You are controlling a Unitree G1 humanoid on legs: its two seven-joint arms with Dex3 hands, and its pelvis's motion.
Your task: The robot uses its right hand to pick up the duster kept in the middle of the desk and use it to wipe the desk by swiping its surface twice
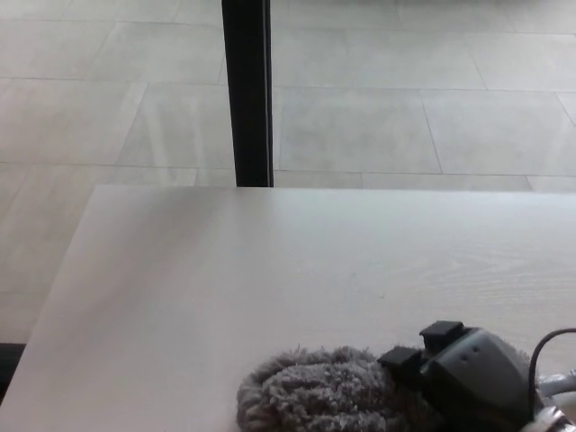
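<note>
Grey fluff marks the duster [310,393], lying at the desk's [225,279] near edge with the right hand [472,373] clasped on it. Best keep it pressed flat and sweep evenly, well clear of the edge.

Right hand [472,373] at bottom right: dark grey-black blocky plastic shell, matte, rounded back. 2 small square black knuckle blocks on near-left edge. Two tiny recessed dots on top face. Thin black cable [540,351] loops from wrist. Silver-grey metallic wrist piece at corner.
</note>
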